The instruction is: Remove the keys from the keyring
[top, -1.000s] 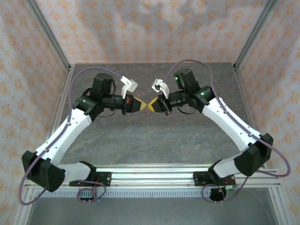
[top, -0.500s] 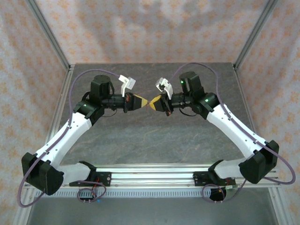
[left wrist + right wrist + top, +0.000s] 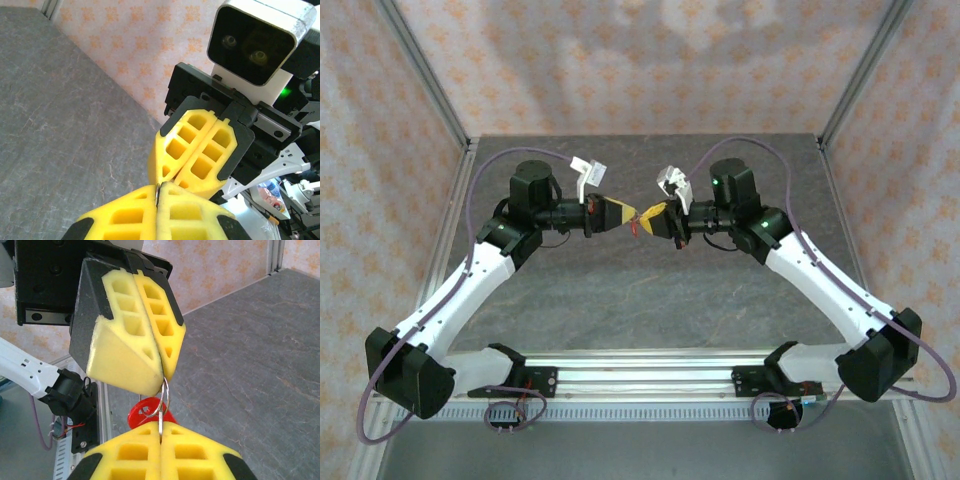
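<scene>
Both grippers meet tip to tip above the middle of the table. My left gripper (image 3: 626, 213) (image 3: 159, 188) is shut on the rim of a thin silver wire ring, the keyring (image 3: 165, 390). A bright red tag (image 3: 142, 412) (image 3: 634, 229) hangs from that ring just below the fingertips. My right gripper (image 3: 647, 215) (image 3: 160, 429) is shut on a thin flat metal piece that rises into the ring; it looks like the key (image 3: 160, 421) seen edge-on. In the left wrist view the right gripper's yellow fingers (image 3: 197, 150) stand pressed together right above mine.
The grey stone-patterned table (image 3: 640, 300) lies well below the held parts. An aluminium rail (image 3: 640, 365) with both arm bases runs along the near edge. Patterned walls and frame posts (image 3: 425, 75) close in the back and sides.
Both wrists have turned and shifted while the fingertips stayed together. The right arm's elbow has swung outward to the right. The red tag now shows hanging below the tips.
</scene>
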Robot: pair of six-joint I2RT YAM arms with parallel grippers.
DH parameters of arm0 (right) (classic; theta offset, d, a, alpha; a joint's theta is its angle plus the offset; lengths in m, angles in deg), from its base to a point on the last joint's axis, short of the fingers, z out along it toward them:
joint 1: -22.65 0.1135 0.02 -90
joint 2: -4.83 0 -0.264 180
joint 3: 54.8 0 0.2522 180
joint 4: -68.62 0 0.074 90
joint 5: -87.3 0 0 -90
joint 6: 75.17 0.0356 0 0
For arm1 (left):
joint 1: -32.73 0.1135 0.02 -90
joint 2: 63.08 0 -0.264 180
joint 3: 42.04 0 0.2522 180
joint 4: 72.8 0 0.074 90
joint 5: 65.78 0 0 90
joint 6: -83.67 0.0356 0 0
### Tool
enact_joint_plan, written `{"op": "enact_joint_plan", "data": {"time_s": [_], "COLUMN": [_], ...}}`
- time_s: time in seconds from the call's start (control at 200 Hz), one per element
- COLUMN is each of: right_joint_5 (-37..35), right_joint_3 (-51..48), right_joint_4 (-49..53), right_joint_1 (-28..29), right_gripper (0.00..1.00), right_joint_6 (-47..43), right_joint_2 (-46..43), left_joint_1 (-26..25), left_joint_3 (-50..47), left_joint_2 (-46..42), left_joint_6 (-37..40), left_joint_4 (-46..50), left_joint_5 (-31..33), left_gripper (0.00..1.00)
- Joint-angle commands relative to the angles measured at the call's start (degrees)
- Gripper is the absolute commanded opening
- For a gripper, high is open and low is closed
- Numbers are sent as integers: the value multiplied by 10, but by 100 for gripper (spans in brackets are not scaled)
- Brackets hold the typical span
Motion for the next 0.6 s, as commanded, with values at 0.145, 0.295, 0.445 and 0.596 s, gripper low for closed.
{"op": "enact_joint_plan", "data": {"time_s": [0.145, 0.295, 0.445, 0.596], "right_joint_5": [-22, -48, -83, -91], "right_joint_3": [-18, -27, -20, -5], "right_joint_4": [-11, -29, -28, -10], "right_joint_1": [23, 36, 39, 31], "right_gripper": [0, 0, 0, 0], "right_joint_6": [-7, -5, 4, 11], "right_joint_2": [-27, -36, -36, -30], "left_joint_1": [15, 16, 16, 20], "left_joint_3": [-9, -12, -14, -21], "left_joint_2": [-8, -9, -15, -25], "left_joint_6": [-18, -22, -20, -20], "left_joint_4": [-49, -52, -51, -53], "left_joint_5": [49, 57, 51, 45], "left_gripper": [0, 0, 0, 22]}}
